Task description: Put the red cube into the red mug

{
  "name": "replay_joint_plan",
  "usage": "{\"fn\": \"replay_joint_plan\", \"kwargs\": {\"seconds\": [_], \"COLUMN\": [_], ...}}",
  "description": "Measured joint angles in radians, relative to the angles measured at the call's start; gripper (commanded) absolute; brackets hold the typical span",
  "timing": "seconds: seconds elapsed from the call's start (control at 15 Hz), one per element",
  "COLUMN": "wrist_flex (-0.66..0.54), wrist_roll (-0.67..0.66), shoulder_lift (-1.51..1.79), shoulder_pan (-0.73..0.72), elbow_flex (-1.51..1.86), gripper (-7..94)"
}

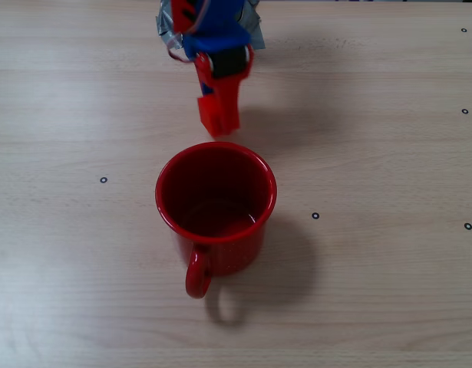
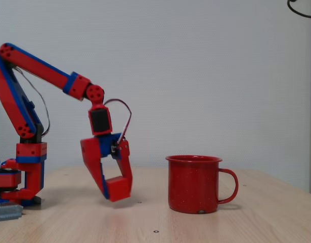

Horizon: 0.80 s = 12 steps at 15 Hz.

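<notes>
Carry step: gripper (image 2: 116, 188) clamps the red cube (image 2: 118, 187) just above the table (image 2: 246, 223), short of the red mug (image 2: 194, 183); next needs lift over rim, then release.

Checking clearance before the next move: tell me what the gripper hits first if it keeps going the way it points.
The gripper, holding the red cube, points down and slightly toward the red mug; it would probably meet the table first, short of the mug.
</notes>
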Motion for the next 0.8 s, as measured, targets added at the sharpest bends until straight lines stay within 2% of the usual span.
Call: {"fn": "replay_joint_plan", "kwargs": {"seconds": [0.33,0.53,0.73,0.8], "wrist_flex": [0.368,0.500,0.684,0.706], "wrist_roll": [0.002,0.028,0.081,0.098], "shoulder_lift": [0.069,0.066,0.000,-0.034], "shoulder_pan": [0.041,0.038,0.037,0.037], "elbow_flex": [-0.265,-0.491,-0.769,-0.874], "gripper": [0,0,0,0]}}
